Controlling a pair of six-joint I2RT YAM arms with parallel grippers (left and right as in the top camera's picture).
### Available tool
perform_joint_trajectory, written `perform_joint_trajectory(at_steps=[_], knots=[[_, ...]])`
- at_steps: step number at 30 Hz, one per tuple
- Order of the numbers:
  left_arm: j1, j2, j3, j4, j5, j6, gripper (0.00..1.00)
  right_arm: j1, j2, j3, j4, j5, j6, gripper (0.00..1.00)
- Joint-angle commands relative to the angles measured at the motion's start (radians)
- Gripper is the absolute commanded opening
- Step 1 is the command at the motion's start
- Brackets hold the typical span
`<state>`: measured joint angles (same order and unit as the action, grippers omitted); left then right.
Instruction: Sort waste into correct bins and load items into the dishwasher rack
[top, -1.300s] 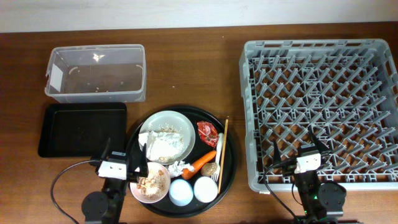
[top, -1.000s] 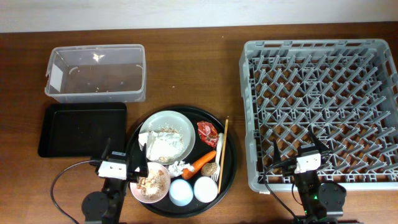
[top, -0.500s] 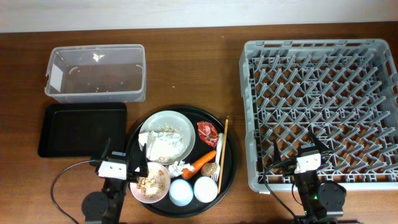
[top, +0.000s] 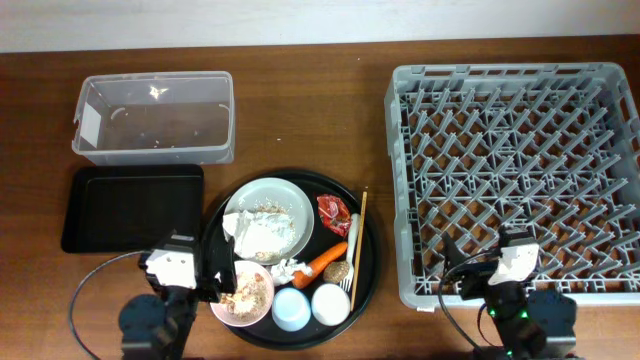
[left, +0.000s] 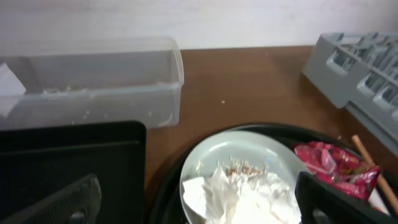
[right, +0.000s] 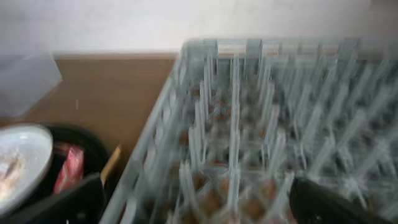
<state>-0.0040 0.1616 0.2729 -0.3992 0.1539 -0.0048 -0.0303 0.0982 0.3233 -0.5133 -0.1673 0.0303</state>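
A white plate (top: 278, 196) holding crumpled tissue (top: 262, 236) sits on the round black tray, with a red wrapper (top: 333, 213), carrot piece (top: 326, 258), chopsticks (top: 358, 245), white fork (top: 351, 262), a pinkish bowl (top: 245, 292) of scraps and two cups (top: 291, 309). My left gripper (top: 215, 282) is open and empty at the tray's front left; in the left wrist view its fingers (left: 199, 205) frame the tissue (left: 242, 196), with the wrapper (left: 333, 165) to the right. My right gripper (top: 472, 272) is open and empty at the grey rack's (top: 515, 180) front edge, and its fingers (right: 193, 205) frame the pegs.
The clear tub (top: 155, 118) stands at the back left, with the shallow black tray (top: 130, 208) in front of it. The round black tray (top: 215, 235) lies between them and the rack. The tub (left: 93, 78) and black tray (left: 68, 155) also show in the left wrist view.
Both arms have shifted a little toward the front edge, the left one slightly left and the right one slightly right. Nothing on the table has moved.
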Motion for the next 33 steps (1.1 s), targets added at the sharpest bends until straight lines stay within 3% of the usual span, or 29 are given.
perform_joint_trajectory(at_steps=[1, 5, 7, 9, 14, 18, 19, 20, 22, 24, 25, 27, 33], knots=[[0.004, 0.166, 0.167, -0.089, 0.017, -0.011, 0.99, -0.004, 0.129, 0.165, -0.125, -0.009, 0.012, 0.98], [0.004, 0.562, 0.462, -0.332, 0.073, -0.01, 0.99, -0.004, 0.441, 0.415, -0.365, -0.066, 0.012, 0.98], [0.004, 0.807, 0.679, -0.558, 0.079, -0.01, 0.99, -0.004, 0.642, 0.523, -0.502, -0.069, 0.012, 0.98], [0.004, 0.945, 0.812, -0.699, 0.084, -0.01, 0.99, -0.004, 0.764, 0.561, -0.552, -0.069, 0.012, 0.98], [-0.007, 1.081, 0.821, -0.692, 0.113, -0.01, 0.99, -0.004, 0.834, 0.563, -0.573, -0.151, 0.012, 0.98], [-0.137, 1.259, 0.821, -0.612, 0.097, -0.01, 0.99, -0.004, 0.834, 0.563, -0.576, -0.136, 0.012, 0.98], [-0.162, 1.321, 0.821, -0.579, 0.093, -0.01, 0.93, -0.004, 0.834, 0.563, -0.577, -0.136, 0.012, 0.98], [-0.182, 1.378, 0.821, -0.548, 0.08, -0.01, 0.79, -0.004, 0.834, 0.563, -0.578, -0.136, 0.012, 0.98], [-0.203, 1.478, 0.821, -0.515, 0.021, -0.01, 0.73, -0.004, 0.834, 0.563, -0.579, -0.136, 0.012, 0.98], [-0.209, 1.565, 0.821, -0.501, 0.01, -0.01, 0.57, -0.004, 0.834, 0.563, -0.58, -0.136, 0.012, 0.98], [-0.212, 1.589, 0.821, -0.502, 0.01, -0.01, 0.45, -0.004, 0.834, 0.563, -0.58, -0.136, 0.012, 0.98], [-0.212, 1.587, 0.823, -0.502, 0.01, -0.01, 0.02, -0.004, 0.834, 0.563, -0.58, -0.136, 0.012, 0.98], [-0.211, 1.388, 1.017, -0.652, 0.004, -0.01, 0.0, -0.004, 0.834, 0.563, -0.58, -0.135, 0.012, 0.98]])
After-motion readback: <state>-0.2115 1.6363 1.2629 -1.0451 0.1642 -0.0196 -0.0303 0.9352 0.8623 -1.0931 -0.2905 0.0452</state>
